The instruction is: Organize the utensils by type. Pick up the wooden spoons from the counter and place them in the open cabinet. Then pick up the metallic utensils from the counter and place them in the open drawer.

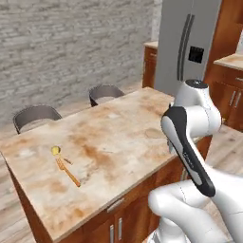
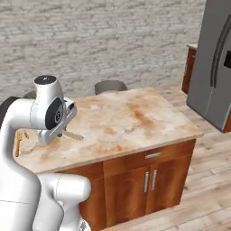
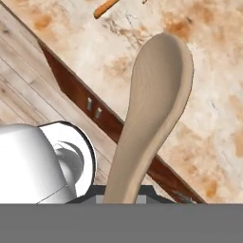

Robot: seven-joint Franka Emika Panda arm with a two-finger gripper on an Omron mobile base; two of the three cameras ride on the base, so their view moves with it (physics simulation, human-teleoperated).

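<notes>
One wooden spoon (image 3: pixel 154 114) is being gripped by its handle in the narrowly closed jaws at the bottom centre of the hand view, its pale bowl reaching toward the upper right of the frame above the marbled counter (image 3: pixel 213 123). In the right base view, the spoon's handle end (image 2: pixel 73 134) is being shown projecting from the hand at centre left. Farther off, in the lower left of the left base view, an orange utensil and a spoon with a yellowish bowl are lying on the counter (image 1: pixel 118 137). Beyond it, two stools (image 1: pixel 105 93) are being shown against a brick wall (image 1: pixel 71 42).
</notes>
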